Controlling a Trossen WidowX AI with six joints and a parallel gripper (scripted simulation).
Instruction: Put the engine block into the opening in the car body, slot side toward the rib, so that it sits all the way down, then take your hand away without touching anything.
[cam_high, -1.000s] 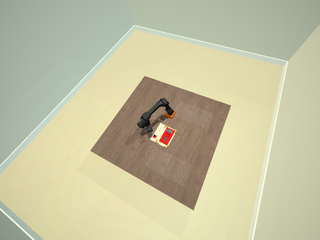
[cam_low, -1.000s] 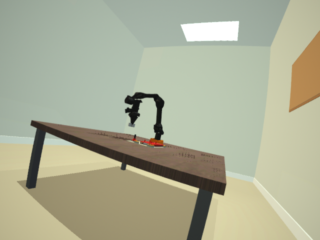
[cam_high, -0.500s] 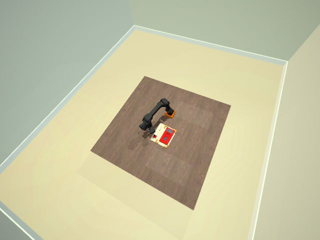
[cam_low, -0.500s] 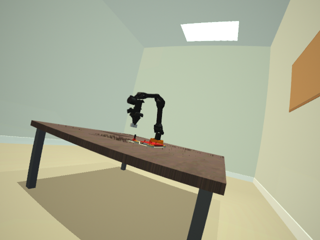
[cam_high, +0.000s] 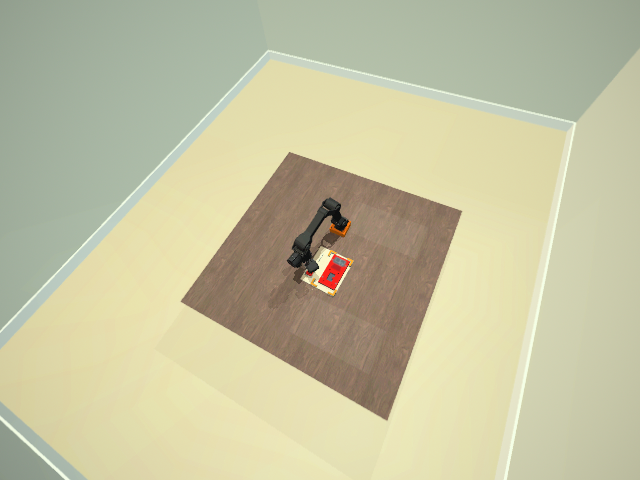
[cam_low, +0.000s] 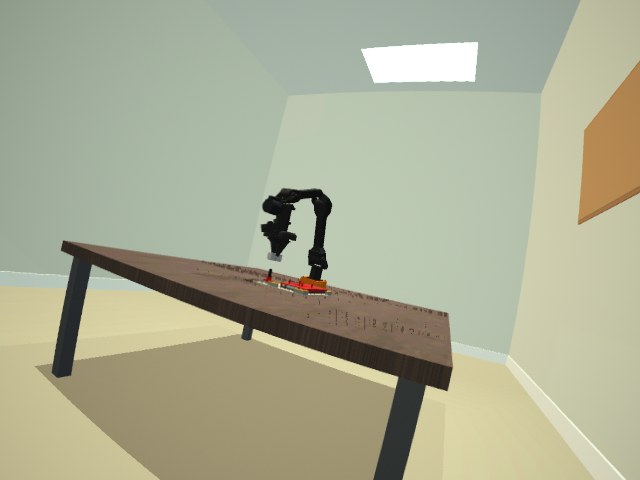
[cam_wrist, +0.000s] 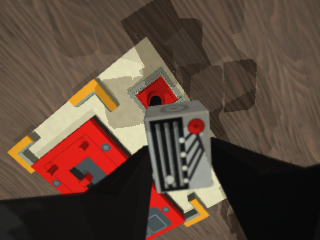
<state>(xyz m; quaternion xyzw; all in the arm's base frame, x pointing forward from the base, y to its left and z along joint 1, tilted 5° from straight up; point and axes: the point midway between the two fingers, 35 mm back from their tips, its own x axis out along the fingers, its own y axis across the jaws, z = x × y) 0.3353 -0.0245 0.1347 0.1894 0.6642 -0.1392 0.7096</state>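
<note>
My gripper (cam_wrist: 178, 148) (cam_high: 310, 265) (cam_low: 274, 253) is shut on the grey engine block (cam_wrist: 176, 146) (cam_low: 272, 255) and holds it in the air above the board. The block's face shows dark ribs, a striped patch and a red round cap. The red car body (cam_wrist: 67, 159) (cam_high: 333, 272) (cam_low: 294, 283) lies flat on the cream board (cam_wrist: 122, 75) (cam_high: 321, 253), down and to the left of the block in the wrist view. It has a grey opening (cam_wrist: 86, 170) in it. The block hangs over the board's edge beside the car body, not over the opening.
A small red square holder with a black peg (cam_wrist: 156, 98) (cam_low: 269, 272) sits on the board just beyond the block. Orange corner brackets (cam_wrist: 90, 94) mark the board. The arm's orange base (cam_high: 340, 227) (cam_low: 312, 282) stands behind the board on the wooden table (cam_high: 361, 335) (cam_low: 206, 297).
</note>
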